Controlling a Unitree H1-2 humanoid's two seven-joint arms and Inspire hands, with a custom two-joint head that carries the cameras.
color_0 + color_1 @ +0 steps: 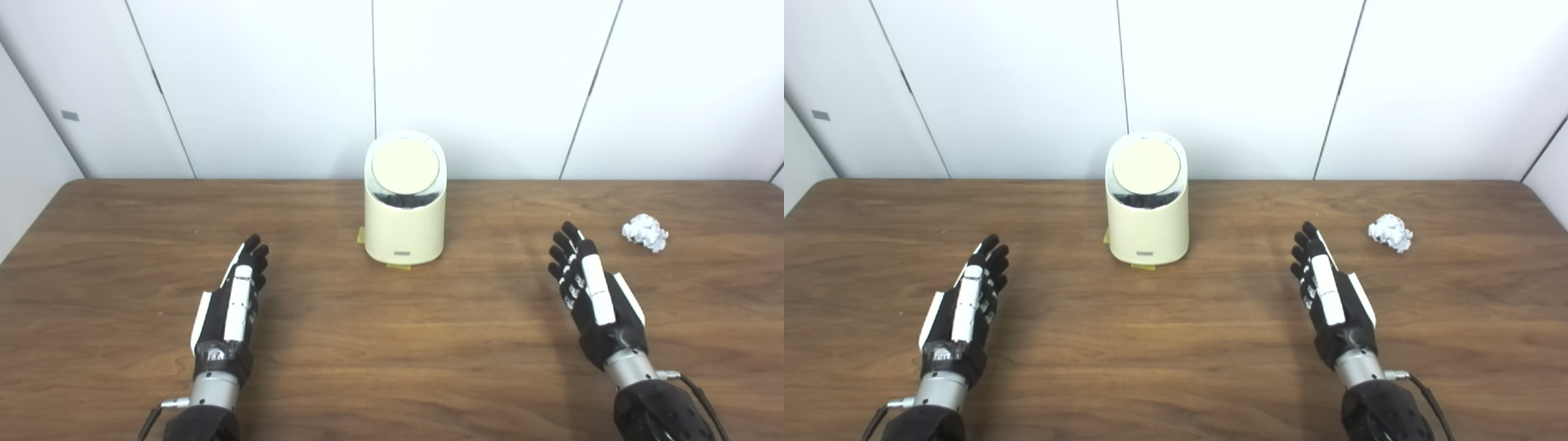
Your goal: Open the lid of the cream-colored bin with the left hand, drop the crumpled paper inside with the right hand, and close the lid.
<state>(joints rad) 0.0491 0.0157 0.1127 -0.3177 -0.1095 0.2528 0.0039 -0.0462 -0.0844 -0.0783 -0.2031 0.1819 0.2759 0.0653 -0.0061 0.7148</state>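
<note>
You see the cream bin [405,208] upright at table [392,343] centre-back, lid [405,164] closed. Crumpled paper [645,233] lies far right, just beyond your right hand [597,303]. Left hand [231,309] and right both rest with fingers extended, holding nothing.

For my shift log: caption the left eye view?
Both hands, left hand and right hand, open; cream-colored bin unopened; crumpled paper untouched.

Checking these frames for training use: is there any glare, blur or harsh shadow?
Left eye view: sharp and evenly lit; the wall behind is bright, near washed out; the bin casts only a faint shadow. Right eye view: the same soft light, crumpled paper bright but its creases readable, and both hands crisp, without motion blur.
</note>
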